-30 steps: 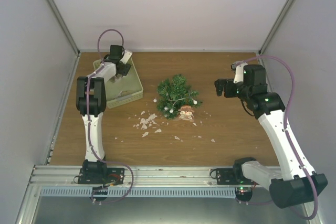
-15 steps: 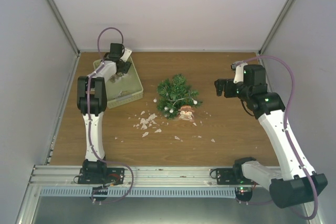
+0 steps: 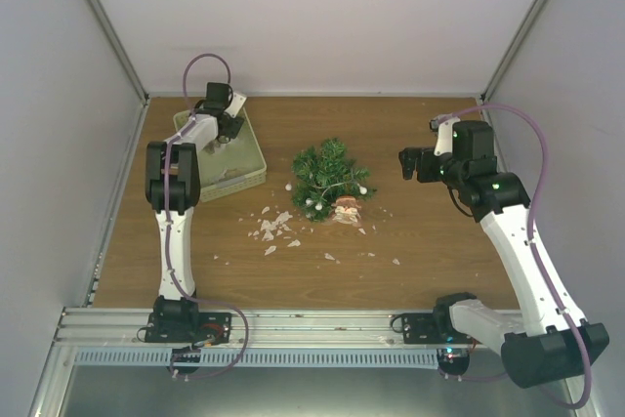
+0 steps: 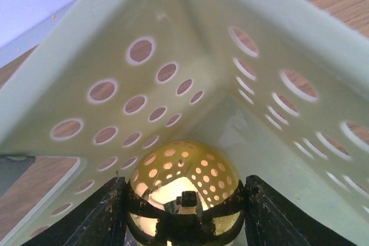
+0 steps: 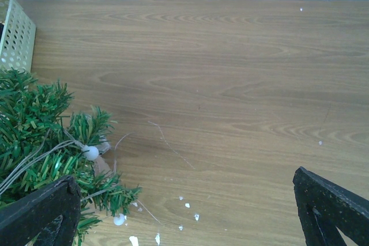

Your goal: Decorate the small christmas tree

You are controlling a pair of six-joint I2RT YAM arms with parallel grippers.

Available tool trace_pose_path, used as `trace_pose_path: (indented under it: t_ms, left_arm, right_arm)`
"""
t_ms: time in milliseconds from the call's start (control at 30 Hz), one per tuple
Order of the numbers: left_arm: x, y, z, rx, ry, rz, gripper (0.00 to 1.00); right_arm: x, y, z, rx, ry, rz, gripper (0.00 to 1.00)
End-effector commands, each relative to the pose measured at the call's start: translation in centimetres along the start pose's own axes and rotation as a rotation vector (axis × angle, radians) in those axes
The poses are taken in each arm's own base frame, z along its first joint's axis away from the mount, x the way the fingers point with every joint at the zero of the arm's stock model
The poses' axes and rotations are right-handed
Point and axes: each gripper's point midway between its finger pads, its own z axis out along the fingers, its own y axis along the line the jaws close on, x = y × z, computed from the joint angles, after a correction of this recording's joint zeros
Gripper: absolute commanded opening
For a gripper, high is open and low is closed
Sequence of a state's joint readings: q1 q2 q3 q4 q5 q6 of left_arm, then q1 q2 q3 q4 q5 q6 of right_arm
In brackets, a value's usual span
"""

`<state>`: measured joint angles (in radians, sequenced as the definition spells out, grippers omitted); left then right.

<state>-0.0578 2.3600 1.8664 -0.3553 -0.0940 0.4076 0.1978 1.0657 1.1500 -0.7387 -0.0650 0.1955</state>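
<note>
The left gripper's (image 4: 184, 203) jaws stand partly closed around a golden bauble (image 4: 181, 171), one dark finger (image 4: 109, 217) touching each side of it. The bauble sits in a corner of the pale green basket (image 4: 115, 96), whose walls are pierced with round holes. In the overhead view this gripper (image 3: 223, 134) reaches down into the basket (image 3: 256, 148) at the far left of the wooden table (image 3: 439, 241).

The right gripper's (image 5: 184, 182) jaws are spread wide and hold nothing. It (image 3: 408, 165) hangs just right of the small christmas tree (image 3: 330, 175), apart from it.

The tree stands near the middle of the table, between the basket and the right gripper. It is bushy, with dark green needle branches and a small tan figure (image 3: 347, 208) at its near end (whether it is upright or tipped cannot be told from above). A few white balls (image 3: 362, 189) hang among the branches. The right wrist view shows the needles (image 5: 40, 136) crossed by thin pale strands carrying a white bead (image 5: 90, 152).

White fragments (image 3: 273, 227) lie scattered on the wood just in front of the tree.
</note>
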Motion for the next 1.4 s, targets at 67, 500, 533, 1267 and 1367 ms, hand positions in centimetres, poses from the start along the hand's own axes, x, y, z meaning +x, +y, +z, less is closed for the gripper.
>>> trace_pose_path:
  t_ms: [67, 500, 533, 1267, 1367]
  left_arm:
    - [-1.4, -0.6, 0.5, 0.007, -0.038, -0.003, 0.51]
    - [-2.6, -0.2, -1.9, 0.009, -0.060, -0.003, 0.51]
    - [-2.7, -0.2, -2.3, 0.012, -0.064, -0.001, 0.51]
    - [-5.9, -0.1, -11.5, 0.113, -0.154, -0.038, 0.52]
    - [-6.8, -0.5, -13.4, 0.158, -0.188, -0.055, 0.52]
  right_arm:
    - [-0.4, -0.3, -0.4, 0.009, -0.032, 0.004, 1.00]
    - [-0.2, -0.3, -0.2, 0.005, -0.027, 0.003, 0.99]
    - [-0.2, -0.2, -0.1, 0.001, -0.026, 0.003, 1.00]
    - [-1.8, 0.7, -0.8, -0.042, -0.069, -0.004, 1.00]
    - [-2.2, 1.0, -0.9, -0.062, -0.083, -0.006, 1.00]
